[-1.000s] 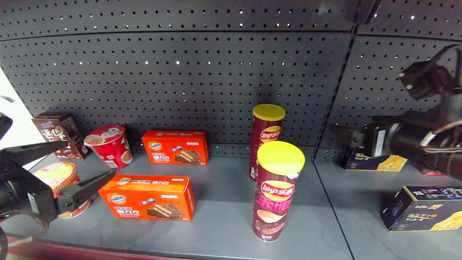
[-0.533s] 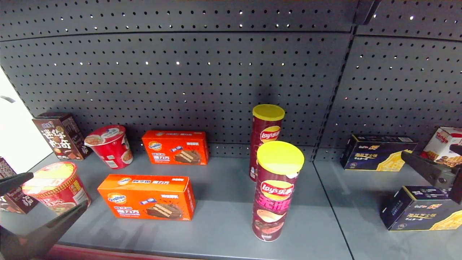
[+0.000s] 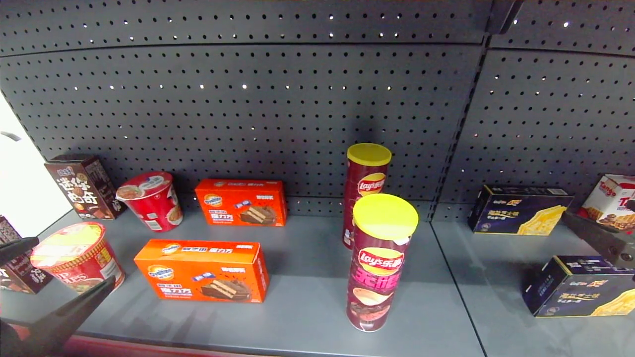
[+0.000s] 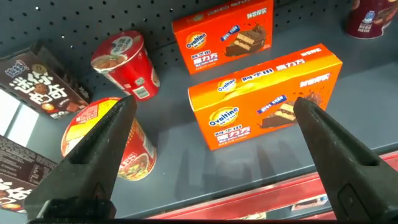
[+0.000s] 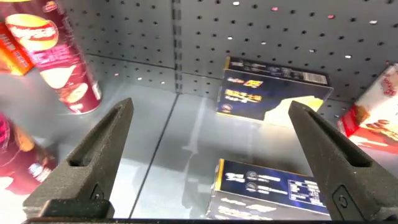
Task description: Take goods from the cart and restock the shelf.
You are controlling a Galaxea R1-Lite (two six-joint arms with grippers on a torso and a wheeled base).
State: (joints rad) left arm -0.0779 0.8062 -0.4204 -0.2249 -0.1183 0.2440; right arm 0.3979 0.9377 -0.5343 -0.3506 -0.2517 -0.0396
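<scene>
the left gripper (image 4: 212, 102) hangs at the front left corner of the shelf (image 3: 307, 297), and its 2 fingers stand wide apart. just beyond them lie the front orange box (image 4: 267, 93) and the front noodle cup (image 4: 134, 149). the cup is near 1 finger and the box is near the other, and neither is touched. behind these stand the rear orange box (image 4: 224, 34), the rear red cup (image 4: 124, 65) and the brown box (image 4: 40, 84), close to the perforated back wall (image 3: 248, 109).

the right gripper (image 5: 211, 104) is before the right bay, also opened wide. beyond its fingers lie the rear blue box (image 5: 273, 87) and the front blue box (image 5: 261, 186), both apart from the fingertips.

the upright post (image 3: 465, 124) divides the 2 bays. just left of it stand the front chip can (image 3: 379, 263) and the rear chip can (image 3: 366, 183), both upright. bare shelf lies between the front orange box and the front chip can, and also in the right bay between the post and the blue boxes.

the left wrist view gives the red strip (image 4: 261, 196) along the shelf's front edge, close under the fingers. the head view gives the face of the white and red box (image 3: 610, 196) at the far right.
</scene>
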